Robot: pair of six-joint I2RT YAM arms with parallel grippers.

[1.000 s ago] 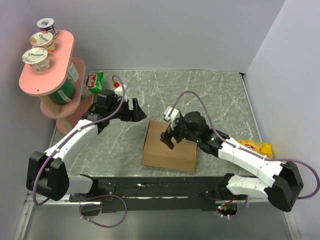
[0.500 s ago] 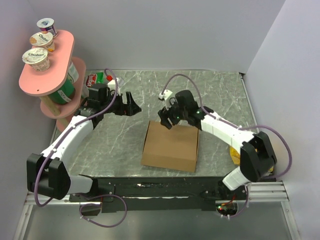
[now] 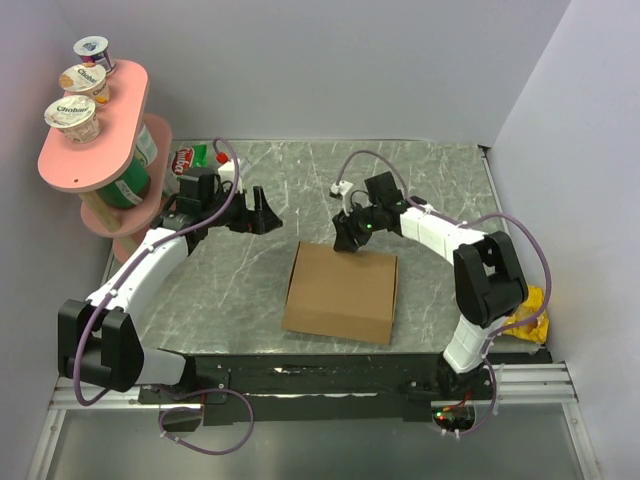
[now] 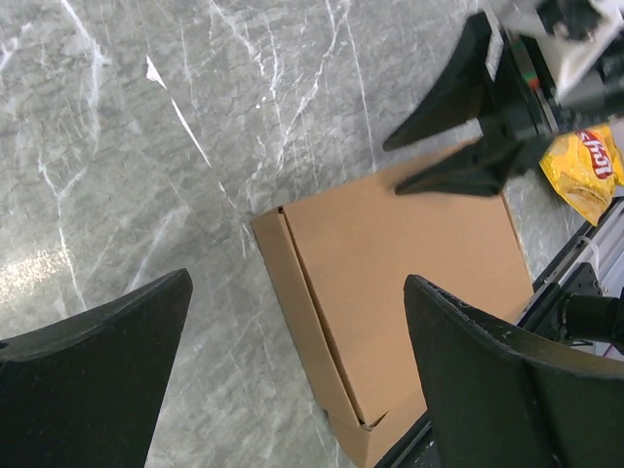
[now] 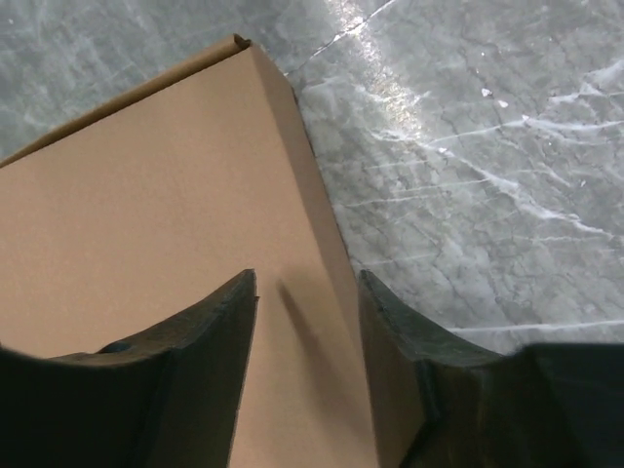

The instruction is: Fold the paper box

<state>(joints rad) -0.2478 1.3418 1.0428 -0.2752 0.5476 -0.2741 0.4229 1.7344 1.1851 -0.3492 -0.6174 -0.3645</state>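
Brown corrugated cardboard, the paper box (image 3: 340, 293) lies shut and flat near the middle of the grey marble-patterned table (image 3: 440, 180), with crisp creases and a lid seam showing along its 9 o'clock wall. The right end effector (image 3: 347, 238) hangs at the box's 12 o'clock edge. Its black fingers are partway apart with nothing between them, one over the lid and one past the rim. I'd guess it is placed to press that edge home, though I can't tell if it touches. The left end effector (image 3: 264, 212) sits at the box's 10 o'clock, spread wide and empty, apart from the cardboard. A crinkly yellow Lay's bag (image 3: 527, 310) lies at 4 o'clock. A smooth pink tiered stand (image 3: 90, 150) carrying Chobani yogurt cups (image 3: 72, 117) stands at 10 o'clock.
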